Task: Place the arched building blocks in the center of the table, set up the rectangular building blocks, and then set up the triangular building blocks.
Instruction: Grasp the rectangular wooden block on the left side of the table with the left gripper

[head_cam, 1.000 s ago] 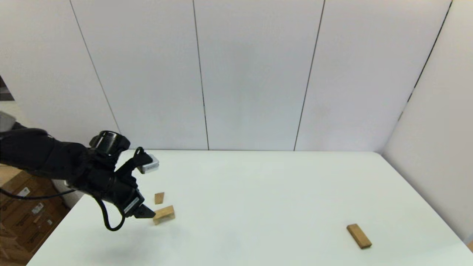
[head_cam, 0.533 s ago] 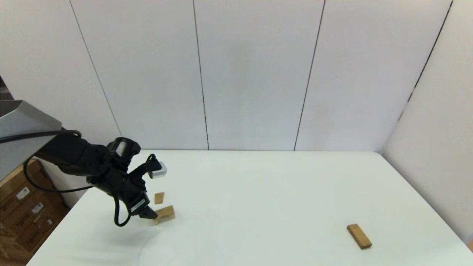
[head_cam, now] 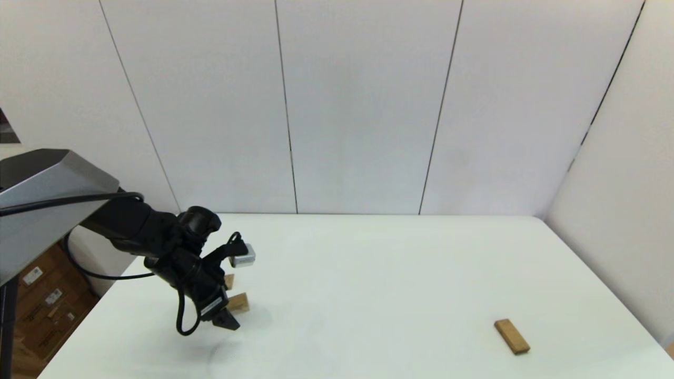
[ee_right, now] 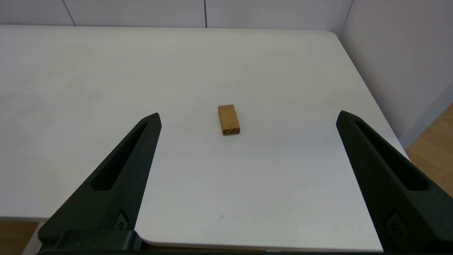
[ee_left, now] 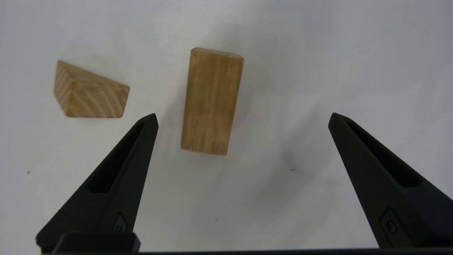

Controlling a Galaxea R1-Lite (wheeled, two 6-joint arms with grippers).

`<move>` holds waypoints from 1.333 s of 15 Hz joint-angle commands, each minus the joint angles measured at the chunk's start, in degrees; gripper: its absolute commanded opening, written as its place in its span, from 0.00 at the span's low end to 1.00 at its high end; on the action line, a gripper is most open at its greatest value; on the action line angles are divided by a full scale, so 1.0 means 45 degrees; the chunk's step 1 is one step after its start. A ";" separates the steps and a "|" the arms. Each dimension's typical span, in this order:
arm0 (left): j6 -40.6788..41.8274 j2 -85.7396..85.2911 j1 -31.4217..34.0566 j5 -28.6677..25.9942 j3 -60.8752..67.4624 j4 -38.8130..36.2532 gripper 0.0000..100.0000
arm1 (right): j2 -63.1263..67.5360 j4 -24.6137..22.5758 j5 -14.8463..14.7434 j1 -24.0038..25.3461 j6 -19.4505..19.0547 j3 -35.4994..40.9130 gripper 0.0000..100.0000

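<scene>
The arched building block (ee_left: 212,101) lies on the white table (head_cam: 368,273) at its left side, hollow not showing, and sits between my left gripper's (ee_left: 243,117) wide-open fingers, closer to one of them. In the head view that gripper (head_cam: 226,321) hangs low over the block (head_cam: 239,302), covering its left end. The triangular building block (ee_left: 88,90) rests just beside, outside the fingers, half hidden behind the wrist in the head view (head_cam: 229,280). The rectangular building block (head_cam: 512,336) lies flat at the near right; my right gripper (ee_right: 249,113) is parked open short of it (ee_right: 229,119), out of the head view.
Cardboard boxes (head_cam: 37,300) stand on the floor past the table's left edge. White wall panels close off the back and right side. The table's rounded far-right corner (ee_right: 141,241) shows in the right wrist view.
My left arm has swung right and down, bringing the open gripper from left of the arched block to over it. The blocks have not moved.
</scene>
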 commanded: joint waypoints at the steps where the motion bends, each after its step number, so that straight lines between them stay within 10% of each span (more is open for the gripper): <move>1: 0.0083 0.0327 -0.0085 -0.0038 -0.0264 0.0025 1.00 | -0.0003 0.0027 -0.0001 0.0004 -0.0003 0.0001 1.00; 12: 0.0142 0.0972 -0.0027 -0.0038 -0.0440 0.0045 1.00 | -0.0003 0.0008 -0.0001 0.0004 -0.0023 0.0001 1.00; 13: 0.0142 0.0972 -0.0027 -0.0038 -0.0421 0.0025 0.00 | -0.0003 0.0008 -0.0001 0.0004 -0.0003 0.0001 1.00; 20: 0.0337 0.1011 -0.0007 -0.0038 -0.0421 0.0025 0.00 | -0.0003 0.0008 -0.0001 0.0004 -0.0003 0.0001 1.00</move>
